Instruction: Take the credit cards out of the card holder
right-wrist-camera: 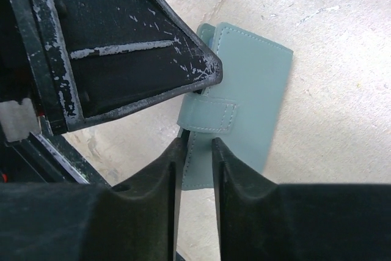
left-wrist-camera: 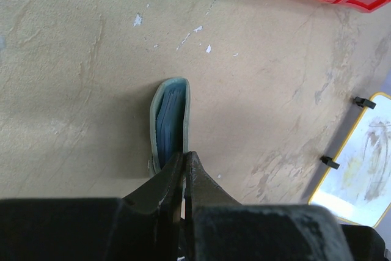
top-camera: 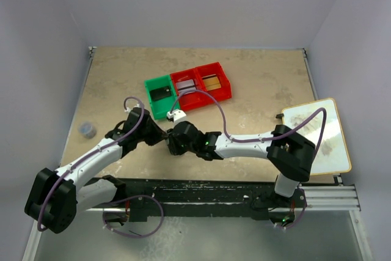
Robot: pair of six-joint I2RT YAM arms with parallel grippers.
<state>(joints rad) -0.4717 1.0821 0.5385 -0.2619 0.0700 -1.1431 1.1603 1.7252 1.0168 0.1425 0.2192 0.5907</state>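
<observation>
The card holder is a light blue bifold wallet held just over the tan table. In the left wrist view it shows edge-on, with dark blue cards stacked between its panels. My left gripper is shut on its near edge. It is also the black body at the upper left of the right wrist view. My right gripper has its jaws a narrow gap apart, just below the strap tab, with the wallet's stitched edge between them. In the top view both grippers meet mid-table and hide the wallet.
A green bin and two red bins stand in a row behind the grippers, each holding something flat. A small white part of my right arm shows in front of them. A whiteboard lies at the right edge. A small pale round object sits at the left.
</observation>
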